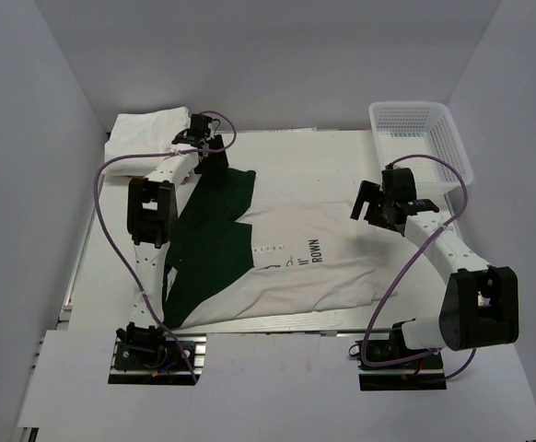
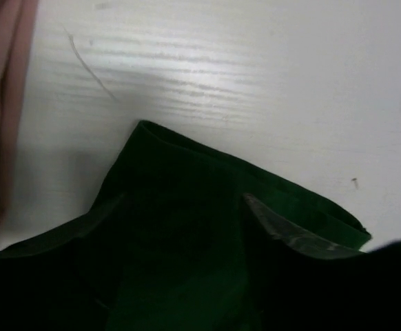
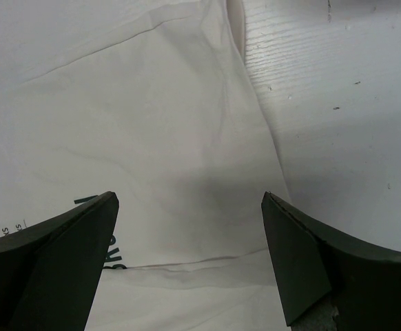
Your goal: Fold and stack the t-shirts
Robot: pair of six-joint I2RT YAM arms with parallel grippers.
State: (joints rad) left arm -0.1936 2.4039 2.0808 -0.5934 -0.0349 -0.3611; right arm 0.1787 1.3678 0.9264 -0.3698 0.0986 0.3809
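White walls box in a pale wood-grain desk (image 1: 328,161). At its far left corner lies a heap of plain white cloth tees (image 1: 144,133). Just beside the heap, the left claw (image 1: 208,145) sits low over a dark green sleeve (image 2: 187,207). Its wrist view shows green folds close up against the desk, and its jaws are still closing, not yet clamped on the cloth. Spread across the middle is the cream-white tee with dark green sleeves and black lettering (image 1: 314,267). Near the tee's right-hand edge the right claw (image 3: 187,200) hangs with its fingers wide apart, holding nothing. If the left side pulls on only a thin pinch of hem, the sleeve could slip free. The unpinned body could also drag and bunch, skewing the fold, and a sweep toward the heap could disturb it. At the far right, the white plastic lattice basket (image 1: 425,129) stands well apart.
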